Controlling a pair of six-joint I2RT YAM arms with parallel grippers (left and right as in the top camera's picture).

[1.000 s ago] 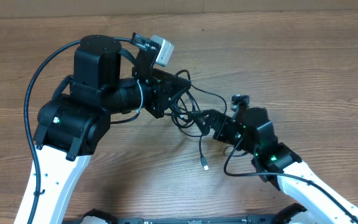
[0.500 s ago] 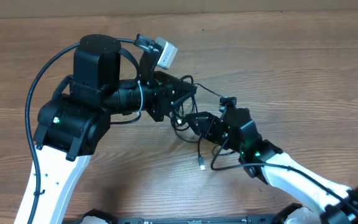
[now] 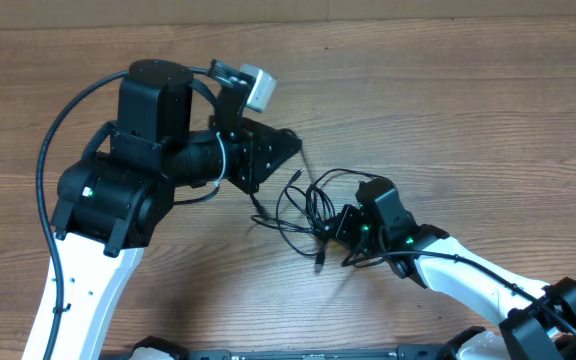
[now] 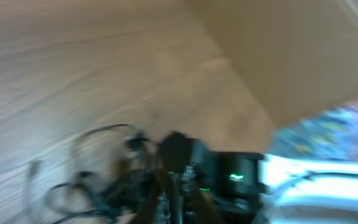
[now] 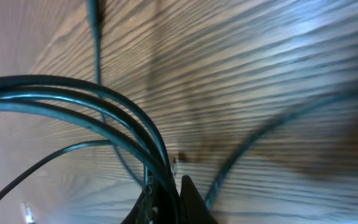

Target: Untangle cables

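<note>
1. Cables: loose black tangle lying about mid-table, loops overlapping. Table is wood-grain.
2. One plug trails out of the tangle toward the front edge. Another cord end sticks out on the tangle's left side, just below the left arm's wrist in the overhead view.
3. Right gripper: jaws clenched on the cables, at the tangle's front-right side, low at the table surface.
4. Right wrist view: several cables arc in from the left and bunch together into the right gripper at the bottom edge. More strands lie on the table behind, one of them blurred.
5. Left gripper: jaws clenched, tip pointing toward the right edge. It sits on the far-left side of the tangle and looks linked to it by a strand in the overhead view. Can't tell if any strand is pinched.
6. Left wrist view: heavy blur. Cables show as dark loops low left, with the right arm and its green light just beside them on the right. The left gripper's own fingers are too smeared to read.
7. Left arm: black bulk over the table's left half. The right arm is white and reaches in from the front-right corner.
</note>
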